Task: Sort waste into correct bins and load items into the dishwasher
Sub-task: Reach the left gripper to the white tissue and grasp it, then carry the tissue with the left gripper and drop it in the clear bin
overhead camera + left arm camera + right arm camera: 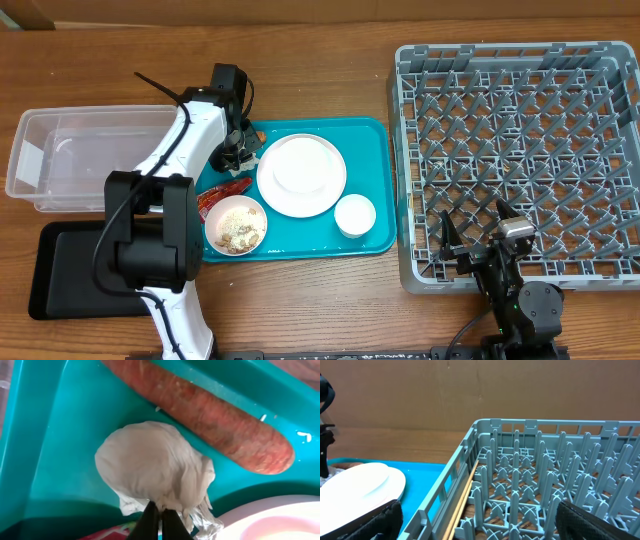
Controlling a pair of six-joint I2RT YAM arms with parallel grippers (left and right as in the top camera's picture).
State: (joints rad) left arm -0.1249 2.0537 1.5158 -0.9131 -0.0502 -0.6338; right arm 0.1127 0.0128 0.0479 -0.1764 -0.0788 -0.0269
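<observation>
One plate [301, 176], one cup [355, 215] (one carrot [200, 412])

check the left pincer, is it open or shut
Shut: left pincer tips meet, pinching the edge of the crumpled ball on the teal tray.

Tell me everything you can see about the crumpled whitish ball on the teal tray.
The ball is a whitish, loosely crumpled wad with soft folds and a ragged tail at its lower edge. It lies on the teal tray, close beside the carrot; whether they touch is unclear. The left gripper is shut, pinching the ball's lower edge, near the rim of the white plate.
</observation>
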